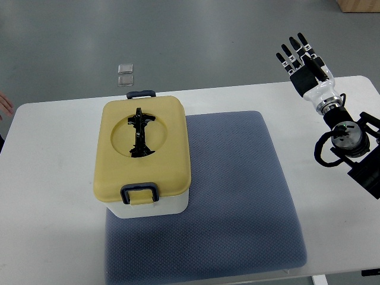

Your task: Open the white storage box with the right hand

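Right hand hangs far from the box, nothing opened yet.

The right hand point(304, 62) is held up over the far right corner of the table point(53, 178), fingers spread wide and gripping nothing; the white storage box point(144, 155) sits well off to its left and nearer the robot, on the left edge of the grey mat point(237, 190), its yellow lid point(166, 130) down and the front latch point(140, 193) apparently still clipped. I'd worry about the long reach across: if the fingers catch the lid's edge or the black handle point(140, 133) without freeing both latches, the far latch point(141, 94) included, the whole box could lift or skid off the mat rather than open. No left hand shows.
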